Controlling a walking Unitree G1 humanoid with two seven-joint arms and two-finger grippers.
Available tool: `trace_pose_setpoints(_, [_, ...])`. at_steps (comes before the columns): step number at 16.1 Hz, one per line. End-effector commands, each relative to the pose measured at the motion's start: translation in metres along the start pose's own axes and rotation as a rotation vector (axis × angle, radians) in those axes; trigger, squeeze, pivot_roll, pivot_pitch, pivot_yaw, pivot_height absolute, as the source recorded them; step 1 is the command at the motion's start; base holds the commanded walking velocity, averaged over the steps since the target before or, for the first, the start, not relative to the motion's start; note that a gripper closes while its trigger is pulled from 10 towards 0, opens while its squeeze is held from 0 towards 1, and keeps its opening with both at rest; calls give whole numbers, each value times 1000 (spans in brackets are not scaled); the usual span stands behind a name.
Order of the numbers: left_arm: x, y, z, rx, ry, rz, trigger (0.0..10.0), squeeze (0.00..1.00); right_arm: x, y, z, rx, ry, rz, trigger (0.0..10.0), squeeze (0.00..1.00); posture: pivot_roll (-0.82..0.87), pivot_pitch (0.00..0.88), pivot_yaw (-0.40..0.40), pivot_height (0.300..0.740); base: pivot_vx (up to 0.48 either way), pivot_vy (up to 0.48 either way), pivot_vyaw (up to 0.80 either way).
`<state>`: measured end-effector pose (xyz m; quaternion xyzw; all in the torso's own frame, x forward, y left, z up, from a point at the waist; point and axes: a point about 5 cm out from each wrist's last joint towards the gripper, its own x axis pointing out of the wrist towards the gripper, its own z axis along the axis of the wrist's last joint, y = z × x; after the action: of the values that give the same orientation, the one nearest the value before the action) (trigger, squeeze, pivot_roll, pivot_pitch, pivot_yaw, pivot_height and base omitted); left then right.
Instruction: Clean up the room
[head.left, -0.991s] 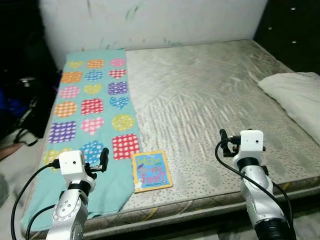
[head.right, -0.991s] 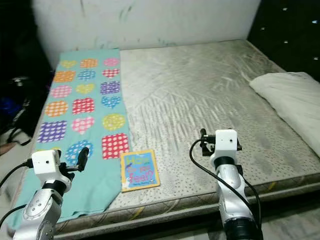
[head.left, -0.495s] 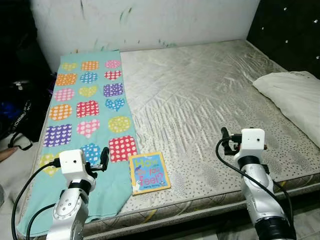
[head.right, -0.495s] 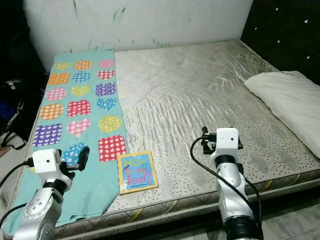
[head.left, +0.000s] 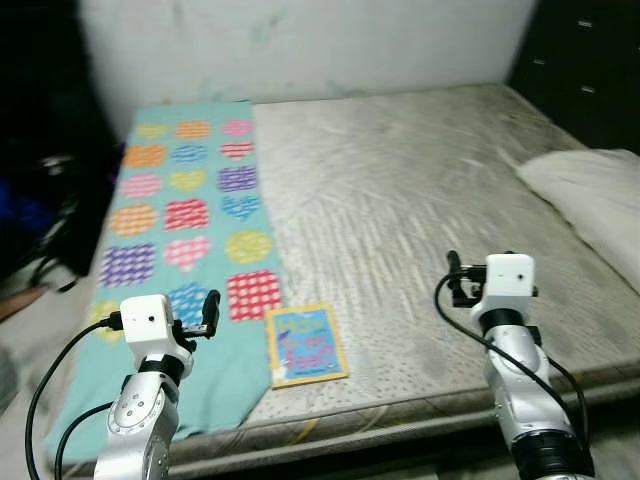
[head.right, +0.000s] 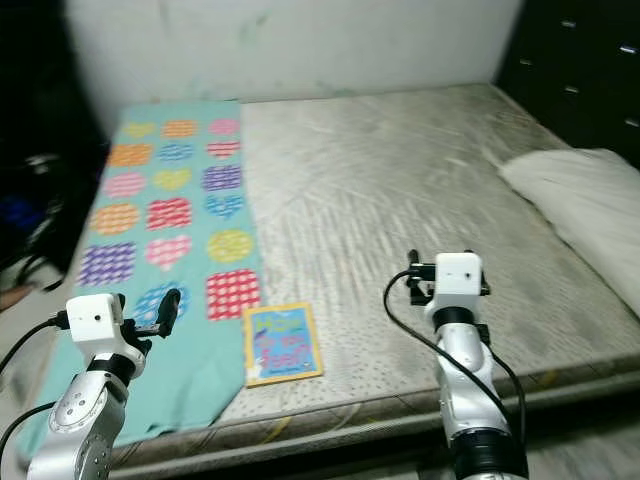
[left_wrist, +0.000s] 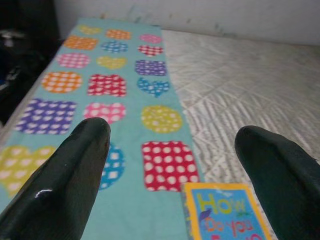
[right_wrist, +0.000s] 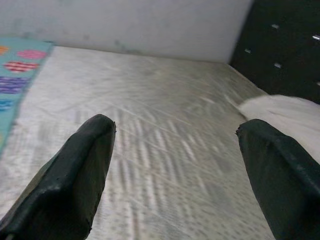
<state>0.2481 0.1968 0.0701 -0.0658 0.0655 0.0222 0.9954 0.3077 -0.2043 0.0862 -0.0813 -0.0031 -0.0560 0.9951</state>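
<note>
Both grippers held spread, nothing grasped — left gripper (left_wrist: 170, 165), right gripper (right_wrist: 175, 165); thin book (head.left: 306, 345) lies flat at mattress (head.left: 420, 200) edge — easily pushed off, or blanket (head.left: 185, 215) pinched instead

head views blurred; pillow (head.left: 590, 195) cut by the edge; book (left_wrist: 227, 212) title cropped

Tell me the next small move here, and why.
Probably ease the left gripper forward and toward the book. The book lies flat near the mattress front edge, beside the heart-patterned cloth, and it is the nearest loose item. Both grippers are open and empty, and the right gripper hovers over bare mattress, farther from the book.
</note>
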Motion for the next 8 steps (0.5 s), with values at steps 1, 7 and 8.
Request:
trace_pose_setpoints(1, [0, 1, -1, 10, 6, 2, 10000, 0, 1, 0, 3, -10, -16, 10, 10000, 0, -87, 0, 44, 740, 0, 0, 0])
trace_pose_setpoints(7, [0, 0, -1, -2, 9, 3, 10000, 0, 1, 1, 3, -15, -21, 13, 10000, 0, -89, 0, 45, 740, 0, 0, 0])
trace_pose_setpoints(8, [0, 0, -2, -8, 11, 3, 10000, 0, 1, 1, 3, -13, -20, 13, 10000, 0, -89, 0, 44, 740, 0, 0, 0])
